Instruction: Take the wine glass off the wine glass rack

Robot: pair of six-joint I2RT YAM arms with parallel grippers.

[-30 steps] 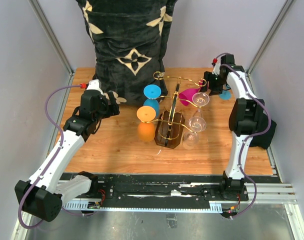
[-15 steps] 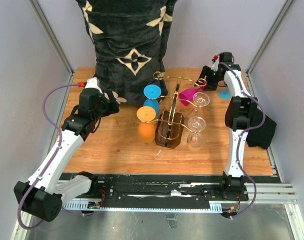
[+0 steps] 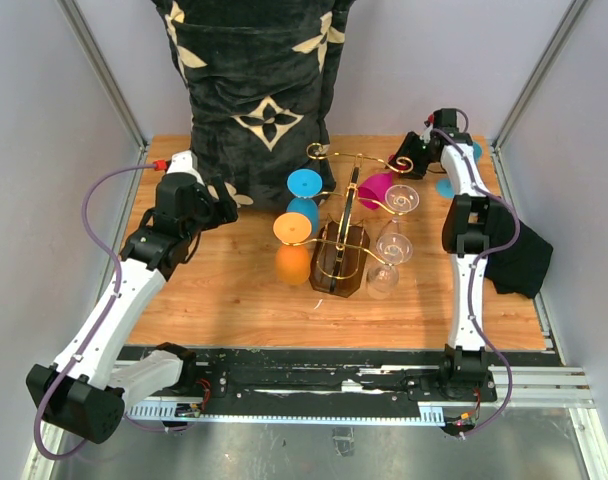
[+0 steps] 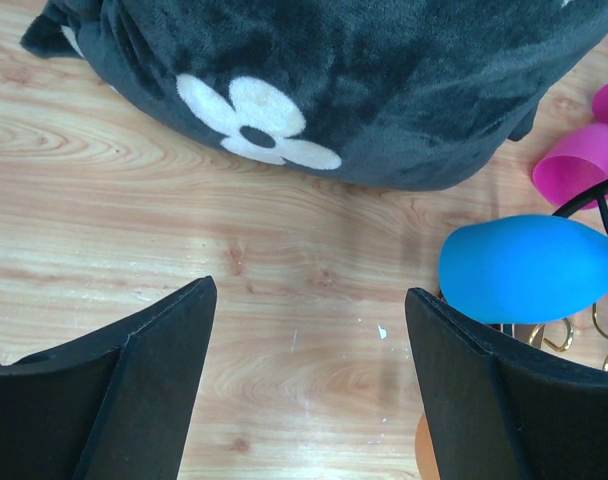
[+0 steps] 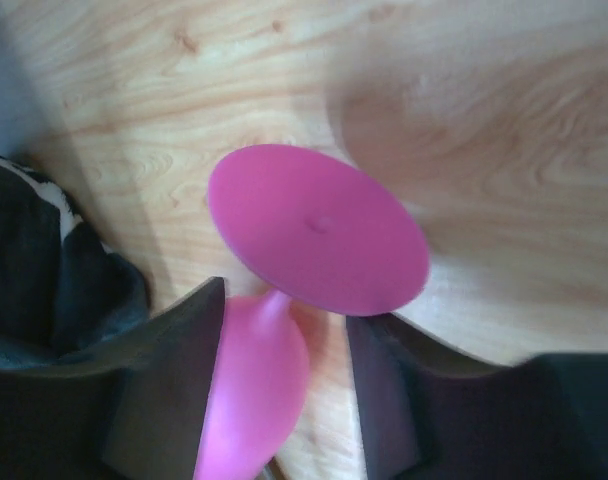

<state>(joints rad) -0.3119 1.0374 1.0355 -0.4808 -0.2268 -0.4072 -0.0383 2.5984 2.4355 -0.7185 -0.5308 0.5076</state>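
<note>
Pink wine glass [image 5: 319, 228] is off the wine glass rack [image 3: 339, 262], tipped on the tabletop behind it. The right hand [image 5: 284, 312] straddles its stem, fingers apart, not gripping; the left hand [image 4: 309, 292] hovers spread and empty.

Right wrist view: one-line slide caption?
Right claw straddles the pink wine glass, its foot facing the camera, over the wooden table.

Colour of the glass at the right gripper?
Magenta wine glass, clearest in right wrist view.
</note>
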